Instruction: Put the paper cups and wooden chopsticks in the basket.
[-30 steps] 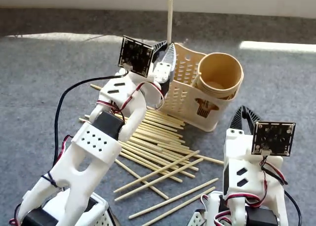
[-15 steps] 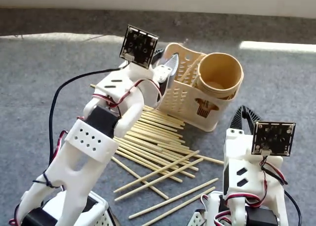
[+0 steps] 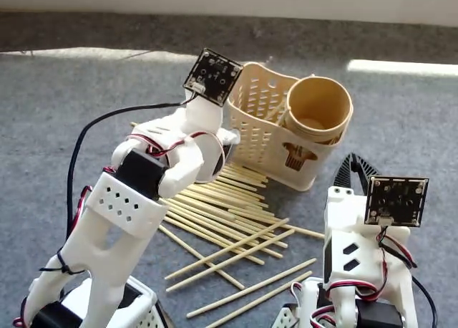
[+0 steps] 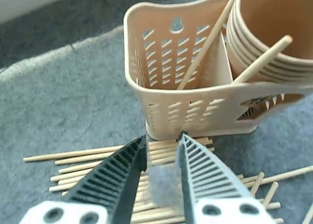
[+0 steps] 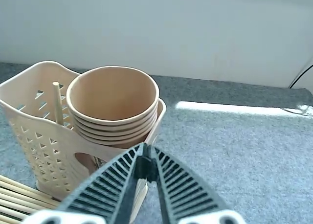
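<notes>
Your basket (image 4: 195, 94) holds the paper cups (image 4: 266, 13) and two chopsticks (image 4: 205, 45).
Left claw (image 4: 162, 137) released; right claw (image 5: 145, 146) clenched, empty.

The left arm (image 3: 136, 199) and right arm (image 3: 351, 256) are built of white shells, pierced with slots and holes, around black servo blocks. A black square camera board (image 3: 213, 76) is carried at each wrist. Red, white and black wires (image 3: 154, 145) are looped along the joints. Black ribbed fingers (image 4: 117, 175) are fitted to the left hand (image 4: 163, 138) and right hand (image 5: 146, 148).
</notes>
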{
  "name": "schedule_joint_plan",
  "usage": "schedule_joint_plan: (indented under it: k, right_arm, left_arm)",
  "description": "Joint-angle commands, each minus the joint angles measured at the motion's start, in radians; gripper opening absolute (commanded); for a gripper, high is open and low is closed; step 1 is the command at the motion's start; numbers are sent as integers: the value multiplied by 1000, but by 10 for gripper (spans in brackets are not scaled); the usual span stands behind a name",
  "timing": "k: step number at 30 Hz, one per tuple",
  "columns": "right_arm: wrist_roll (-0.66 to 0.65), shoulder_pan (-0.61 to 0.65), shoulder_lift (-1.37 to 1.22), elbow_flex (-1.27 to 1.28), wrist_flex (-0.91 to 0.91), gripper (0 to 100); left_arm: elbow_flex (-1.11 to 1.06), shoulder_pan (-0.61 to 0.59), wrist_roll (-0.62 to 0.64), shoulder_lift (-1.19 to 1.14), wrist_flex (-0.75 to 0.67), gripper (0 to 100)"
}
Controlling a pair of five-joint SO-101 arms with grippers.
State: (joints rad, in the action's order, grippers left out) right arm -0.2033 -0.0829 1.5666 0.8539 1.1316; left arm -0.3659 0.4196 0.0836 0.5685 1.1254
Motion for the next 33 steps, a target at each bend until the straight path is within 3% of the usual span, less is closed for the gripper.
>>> schedule_joint_plan:
  k: [1, 8, 17, 25, 33]
  right_arm:
    - [6, -5, 4, -2, -24, 6]
    - [6, -5, 4, -2, -24, 6]
    - [6, -5, 4, -2, -24, 6]
    - [6, -4, 4, -2, -24, 6]
    - [6, 87, 4, -1, -16, 6]
  left_arm:
    - [30, 28, -6, 2, 83, 123]
    - [-173, 147, -6, -1, 104, 133]
    - [-472, 249, -6, -2, -129, 179]
    - [-512, 334, -35, -10, -157, 178]
    - [-458, 334, -40, -220, -221, 178]
